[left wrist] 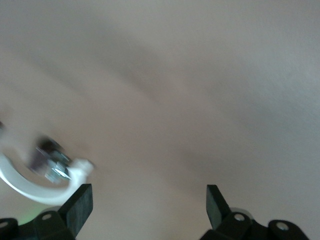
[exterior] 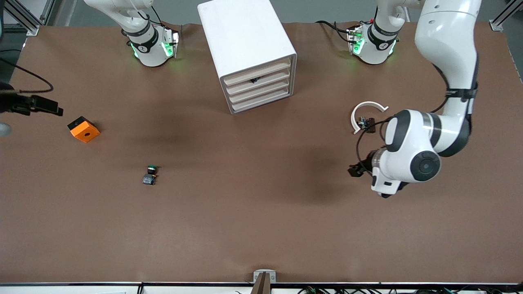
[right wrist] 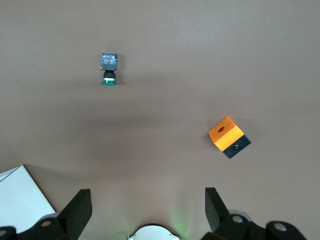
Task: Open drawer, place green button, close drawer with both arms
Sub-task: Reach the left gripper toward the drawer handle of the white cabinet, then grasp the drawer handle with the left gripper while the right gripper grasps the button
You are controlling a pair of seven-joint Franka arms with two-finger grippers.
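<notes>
- The right hand (right wrist: pixel 147 210) hangs over the bare table (exterior: pixel 261 228) at the right arm's end, beside the cube. Its two black fingers are spread wide and grasp nothing.
- An orange cube (exterior: pixel 83 129) lies on the table at that same end. It is a blocky plastic piece with a round hole in its top face and a dark side face.
- The button (exterior: pixel 150 174) lies on its side on the open table, nearer the front camera than the cube and the cabinet and well apart from both. It is tiny, with a round green cap and a black-and-blue body. Nothing touches it, so picking it up is not yet done.
- A smooth white box cabinet (exterior: pixel 245 36) with rounded corners stands between the two arm bases. It has four flat cream drawer fronts.
- The drawer (exterior: pixel 260 92), third from the top, looks shut, so opening, placing and closing all appear left to do.
- A thin white curved arc on a small dark part (exterior: pixel 367 118) lies toward the left arm's end.
- The left hand (exterior: pixel 356 169) hovers over bare table near that arc, fingers apart and empty.
</notes>
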